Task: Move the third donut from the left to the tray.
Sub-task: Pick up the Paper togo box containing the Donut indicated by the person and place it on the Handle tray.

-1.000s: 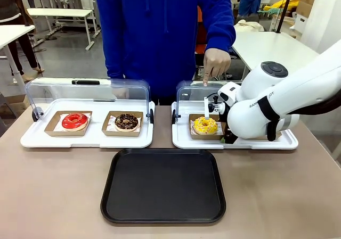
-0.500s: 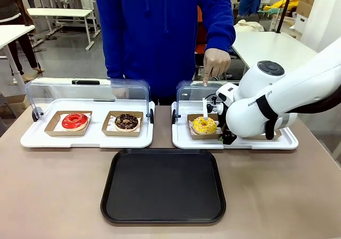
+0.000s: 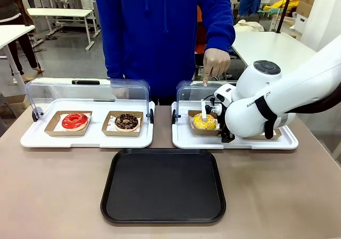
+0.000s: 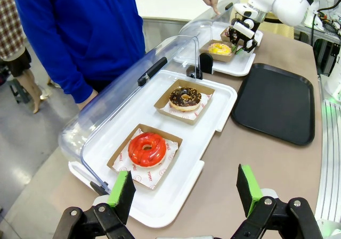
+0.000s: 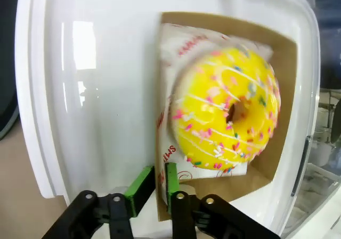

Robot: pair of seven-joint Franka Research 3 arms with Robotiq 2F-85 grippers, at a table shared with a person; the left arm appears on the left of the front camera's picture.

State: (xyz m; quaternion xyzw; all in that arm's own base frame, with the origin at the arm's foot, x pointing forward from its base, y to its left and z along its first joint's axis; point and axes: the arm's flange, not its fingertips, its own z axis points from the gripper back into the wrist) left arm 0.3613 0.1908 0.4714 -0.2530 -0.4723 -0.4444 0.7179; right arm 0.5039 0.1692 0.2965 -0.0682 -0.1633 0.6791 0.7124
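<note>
The third donut from the left (image 3: pixel 204 121) (image 5: pixel 224 111) is yellow-glazed with sprinkles. It sits in a brown cardboard holder (image 5: pixel 282 63) on the right white display tray (image 3: pixel 234 142). My right gripper (image 3: pixel 217 123) (image 5: pixel 156 184) is shut on the holder's edge, with one green pad on each side of the cardboard wall. The holder looks slightly tipped up. The black tray (image 3: pixel 162 188) (image 4: pixel 274 100) lies in front of the display trays with nothing on it. My left gripper (image 4: pixel 185 191) hovers open near the left display tray's end, holding nothing.
A person's hand (image 3: pixel 216 63) holds up the clear lid (image 3: pixel 194 92) of the right display tray. The left display tray (image 3: pixel 32 138) carries a red donut (image 3: pixel 74 121) and a chocolate donut (image 3: pixel 126 122) under a raised lid. Bare table surrounds the black tray.
My right gripper's fingers have closed from wide open onto the holder's edge. The holder with the yellow donut has shifted slightly back and tipped up.
</note>
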